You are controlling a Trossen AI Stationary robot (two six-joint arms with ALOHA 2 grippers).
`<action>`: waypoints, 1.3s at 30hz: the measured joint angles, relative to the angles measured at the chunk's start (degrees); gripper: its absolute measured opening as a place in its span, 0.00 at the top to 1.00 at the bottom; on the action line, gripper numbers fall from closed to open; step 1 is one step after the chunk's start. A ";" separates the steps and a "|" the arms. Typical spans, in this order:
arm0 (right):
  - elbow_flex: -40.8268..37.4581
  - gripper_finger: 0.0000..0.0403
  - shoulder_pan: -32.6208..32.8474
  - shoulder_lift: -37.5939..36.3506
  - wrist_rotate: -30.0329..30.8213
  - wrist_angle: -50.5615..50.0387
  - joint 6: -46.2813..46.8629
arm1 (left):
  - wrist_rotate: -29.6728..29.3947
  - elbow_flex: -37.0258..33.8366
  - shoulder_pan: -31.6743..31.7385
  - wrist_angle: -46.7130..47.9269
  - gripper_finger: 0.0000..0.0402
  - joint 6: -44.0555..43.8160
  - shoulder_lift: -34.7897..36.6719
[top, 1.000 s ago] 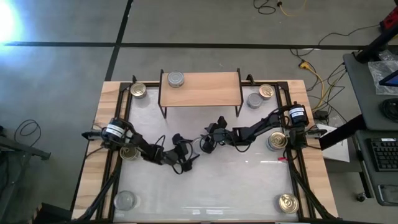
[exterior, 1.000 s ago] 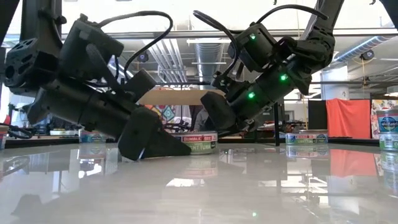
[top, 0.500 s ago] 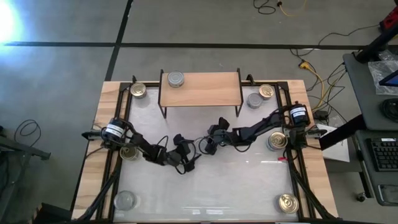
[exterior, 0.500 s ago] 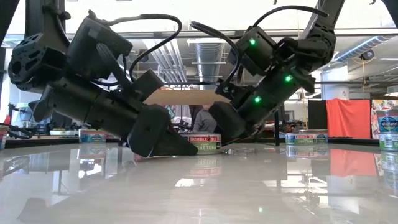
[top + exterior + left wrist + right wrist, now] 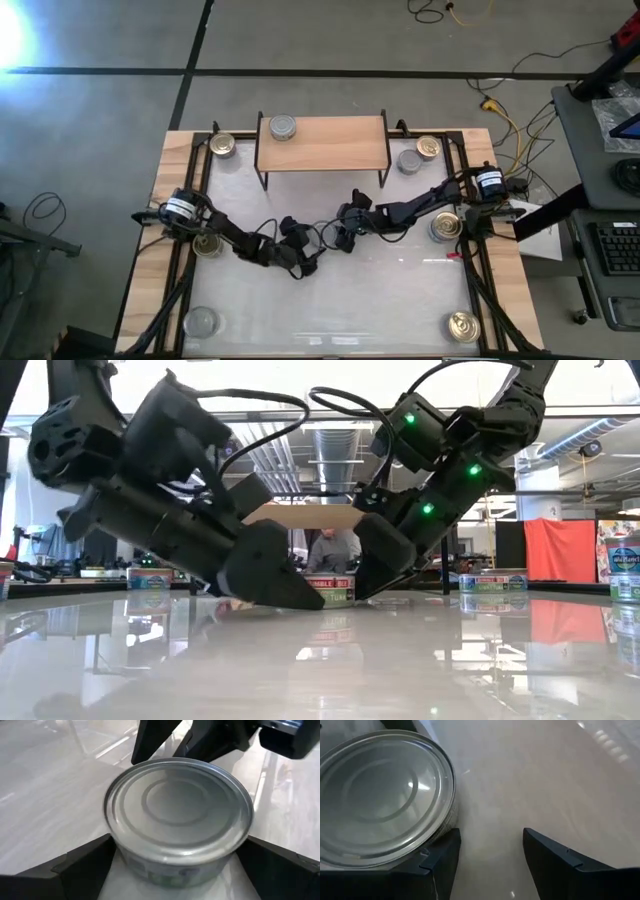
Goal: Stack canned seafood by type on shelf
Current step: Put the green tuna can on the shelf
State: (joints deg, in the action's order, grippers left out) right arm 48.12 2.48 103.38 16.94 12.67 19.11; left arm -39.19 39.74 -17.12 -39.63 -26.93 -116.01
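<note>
A silver-topped can of seafood (image 5: 177,815) stands upright on the white table near its middle, showing a green label (image 5: 330,588) in the low view. My left gripper (image 5: 177,842) is open, low over the table, with one finger on each side of this can. My right gripper (image 5: 491,834) comes from the other side, slanting down, open, with only bare table between its fingers; the can (image 5: 380,795) lies outside them, beside one finger. The wooden shelf (image 5: 323,142) stands at the far edge with one silver can (image 5: 283,127) on top. My left gripper's fingers (image 5: 85,867) stand close against the can's side wall (image 5: 120,855) on both sides, level with the table; I cannot tell whether they touch it. My right gripper's one finger (image 5: 437,865) has its outer side by the can's wall (image 5: 447,822); touch cannot be told.
Other cans stand on the table: a gold one (image 5: 222,145) at the far left, a silver (image 5: 409,160) and a gold one (image 5: 428,147) at the far right, gold ones (image 5: 445,226) (image 5: 463,325) along the right side, a silver one (image 5: 202,322) near left.
My left gripper has rolled about its own line and edged toward the can, its fingers now covering more of the can in the low view. My right gripper has tipped steeper, pointing further down. The can has stayed where it was.
</note>
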 joint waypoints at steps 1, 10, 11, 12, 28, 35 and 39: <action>0.00 0.47 0.02 0.01 0.05 -0.02 -0.02 | -0.07 0.79 0.00 1.53 0.01 -0.23 0.01; -0.17 0.43 0.55 0.23 0.34 1.92 0.42 | -1.37 2.39 0.02 3.30 0.01 2.08 -0.17; -0.20 0.43 0.63 0.23 0.42 2.09 0.53 | -1.36 2.26 0.02 2.88 0.01 2.09 -0.19; -0.20 0.42 0.70 0.23 0.42 2.15 0.77 | -1.30 2.10 0.02 2.29 0.01 2.09 -0.21; -0.27 0.42 2.32 0.25 0.66 2.06 2.01 | -3.67 2.39 -0.02 0.16 0.05 1.69 -0.52; -0.20 0.46 2.60 0.23 2.05 0.52 2.52 | -2.60 1.70 0.00 -0.44 0.13 0.35 -0.29; -0.15 0.48 2.91 0.19 1.79 0.45 1.83 | -1.94 0.59 -0.02 -0.25 0.12 -0.29 1.15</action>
State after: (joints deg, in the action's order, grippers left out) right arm 47.97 5.39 103.57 18.73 13.13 20.94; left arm -41.12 40.33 -17.15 -39.88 -27.22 -114.86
